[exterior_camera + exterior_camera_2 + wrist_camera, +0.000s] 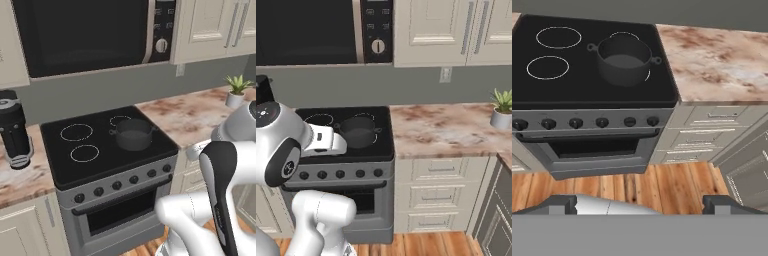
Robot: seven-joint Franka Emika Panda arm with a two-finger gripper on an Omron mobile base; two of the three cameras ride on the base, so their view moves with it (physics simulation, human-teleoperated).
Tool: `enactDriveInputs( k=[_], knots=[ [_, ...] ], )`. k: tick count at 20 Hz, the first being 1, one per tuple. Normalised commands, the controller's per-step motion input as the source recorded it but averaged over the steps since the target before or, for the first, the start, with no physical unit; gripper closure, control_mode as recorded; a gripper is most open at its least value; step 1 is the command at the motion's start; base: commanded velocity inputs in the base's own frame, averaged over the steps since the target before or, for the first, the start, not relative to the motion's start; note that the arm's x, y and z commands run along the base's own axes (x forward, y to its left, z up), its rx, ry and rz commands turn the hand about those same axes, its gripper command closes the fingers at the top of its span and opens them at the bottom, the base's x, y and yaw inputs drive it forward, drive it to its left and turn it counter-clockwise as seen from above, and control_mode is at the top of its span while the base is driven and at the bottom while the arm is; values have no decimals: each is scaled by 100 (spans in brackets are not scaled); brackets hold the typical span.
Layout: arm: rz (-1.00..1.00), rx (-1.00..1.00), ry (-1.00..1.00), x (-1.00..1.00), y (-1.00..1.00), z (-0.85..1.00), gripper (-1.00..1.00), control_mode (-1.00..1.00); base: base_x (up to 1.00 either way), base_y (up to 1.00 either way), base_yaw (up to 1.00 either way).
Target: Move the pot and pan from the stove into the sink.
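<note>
The pot (133,134) is seen upright on the stove (75,160), at centre frame in the left base view and left of centre in the right base view. It is round, so no long axis is given; its two loop handles are set on a line running left to right across the frame in the hand view, where the pot (624,61) is placed in the upper middle. It covers most of the right-hand front burner ring, and three other rings are left bare.

The hand (640,204) is shown at the bottom of the hand view, above the wooden floor (637,182) in front of the oven door (597,150). Its two fingertips (559,204) are set wide apart, and nothing is held or touched between them.

The marbled surface (441,127) is located right of the stove, with a potted plant (502,110) at the right edge of the frame. The microwave (90,35) is cut off by the upper edge. A dark appliance (14,130) at the left edge is cropped.
</note>
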Motion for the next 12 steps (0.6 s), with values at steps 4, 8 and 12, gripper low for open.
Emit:
enactDriveInputs(
  k=[4,8,12],
  knots=[
    [0,0,0,0,0,0,-100,100,41,-7,5],
    [0,0,0,0,0,0,-100,100,48,-41,8],
    [0,0,0,0,0,0,-100,100,19,-12,4]
  ],
)
